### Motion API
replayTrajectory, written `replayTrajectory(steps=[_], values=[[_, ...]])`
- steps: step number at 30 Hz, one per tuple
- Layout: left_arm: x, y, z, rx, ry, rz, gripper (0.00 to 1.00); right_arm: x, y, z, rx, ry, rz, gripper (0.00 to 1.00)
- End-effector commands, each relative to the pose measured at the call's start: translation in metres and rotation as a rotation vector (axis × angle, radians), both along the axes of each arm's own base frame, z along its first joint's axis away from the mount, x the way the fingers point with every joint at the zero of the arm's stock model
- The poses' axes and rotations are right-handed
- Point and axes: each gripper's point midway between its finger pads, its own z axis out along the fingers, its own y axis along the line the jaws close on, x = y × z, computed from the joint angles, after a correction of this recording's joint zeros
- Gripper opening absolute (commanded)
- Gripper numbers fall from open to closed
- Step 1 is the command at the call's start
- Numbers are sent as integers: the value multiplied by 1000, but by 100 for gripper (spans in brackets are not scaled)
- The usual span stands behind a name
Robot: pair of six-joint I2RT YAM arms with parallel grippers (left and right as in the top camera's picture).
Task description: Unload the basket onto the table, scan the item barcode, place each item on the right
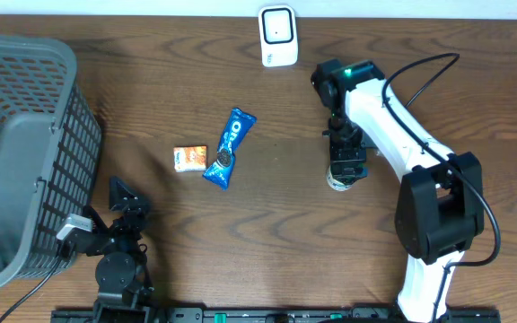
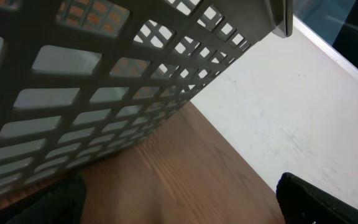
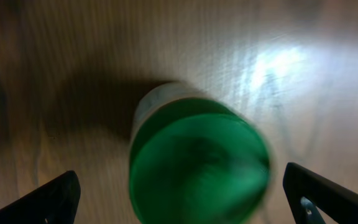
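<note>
A small white container with a green lid (image 3: 197, 165) stands upright on the table, right of centre. My right gripper (image 1: 346, 169) hangs directly over it, open. In the right wrist view the lid sits between the two dark fingertips (image 3: 48, 200), apart from both. A white barcode scanner (image 1: 277, 36) stands at the table's far edge. A blue snack packet (image 1: 229, 148) and a small orange and white packet (image 1: 189, 158) lie in the middle. My left gripper (image 1: 126, 202) is open and empty at the front left, beside the basket.
A large grey plastic basket (image 1: 25, 152) fills the left side, and its lattice wall (image 2: 92, 93) is close in front of the left wrist camera. The right arm's white links run from the front right toward the middle.
</note>
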Motion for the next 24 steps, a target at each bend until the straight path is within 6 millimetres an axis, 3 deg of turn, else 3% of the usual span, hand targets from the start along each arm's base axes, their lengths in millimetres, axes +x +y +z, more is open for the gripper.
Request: replayTrajectory(steps=[1,6,10,13,17,20,22,24], values=[[-1,2,-14,11,48,10,98,-9,-1,-13,19,22,37,99],[-1,2,-14,12,49,10,98,-27,-5,-40,21,67,32,99],[-1,2,-14,12,49,10,98,-35,-11,-47,-4,86,36,97],[-1,2,-14,11,48,10,98,-31,-19,-46,-40,76,98,76],[-1,2,-14,11,48,10,98,-24,-19,-47,-36,65,200,65],[-1,2,-14,11,48,10,98,-18,-12,-49,9,53,287,64],[-1,2,-14,12,49,10,98,-12,-4,-50,59,46,378,52],[-1,2,-14,11,48,10,98,-6,3,-46,109,38,490,47]])
